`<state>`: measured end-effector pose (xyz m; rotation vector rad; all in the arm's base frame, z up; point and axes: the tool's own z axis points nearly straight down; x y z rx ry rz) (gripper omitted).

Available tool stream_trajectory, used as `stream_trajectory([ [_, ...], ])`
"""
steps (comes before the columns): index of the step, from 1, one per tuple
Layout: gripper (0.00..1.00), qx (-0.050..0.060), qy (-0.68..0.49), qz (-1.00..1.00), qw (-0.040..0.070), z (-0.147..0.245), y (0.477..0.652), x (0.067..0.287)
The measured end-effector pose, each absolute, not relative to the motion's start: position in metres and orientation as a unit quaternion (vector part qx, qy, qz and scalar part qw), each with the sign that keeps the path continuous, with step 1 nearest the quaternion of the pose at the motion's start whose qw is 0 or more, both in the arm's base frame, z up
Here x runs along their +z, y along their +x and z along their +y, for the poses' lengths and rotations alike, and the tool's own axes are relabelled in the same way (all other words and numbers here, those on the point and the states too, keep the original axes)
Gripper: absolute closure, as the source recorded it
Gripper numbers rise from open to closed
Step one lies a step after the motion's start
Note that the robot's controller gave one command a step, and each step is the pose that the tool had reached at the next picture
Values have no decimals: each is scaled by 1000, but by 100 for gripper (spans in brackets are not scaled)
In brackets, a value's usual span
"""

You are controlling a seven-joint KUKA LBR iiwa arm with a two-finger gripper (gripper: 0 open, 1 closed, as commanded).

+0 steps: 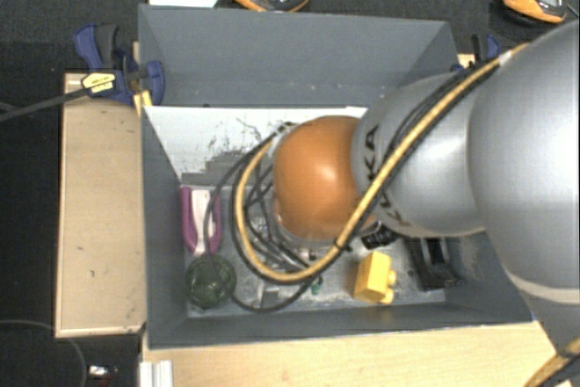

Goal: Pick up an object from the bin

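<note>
Pincer (292,247), tucked beneath the orange wrist cover (313,177) mid-bin (290,59): released or clenched, I cannot tell. Nearest lies a yellow block (374,276), just beside it, toward the arm's side

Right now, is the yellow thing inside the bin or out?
Inside: the yellow thing rests on the bin floor near its front wall.

One purple thing (199,220), one dark green ball (210,281), one yellow block (373,276) (plus one black piece (433,264)).
</note>
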<state>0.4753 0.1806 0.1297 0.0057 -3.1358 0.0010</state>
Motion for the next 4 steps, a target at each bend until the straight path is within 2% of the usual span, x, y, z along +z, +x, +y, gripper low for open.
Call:
stream_trajectory([
  [1, 0, 0, -1, -1000, -1, 180, 478, 133],
  [2, 0, 4, 157, -988, 2, 247, 508, 74],
  [3, 0, 0, 204, -979, -3, 253, 489, 101],
  [4, 0, 3, 29, -1000, -1, 215, 483, 100],
])
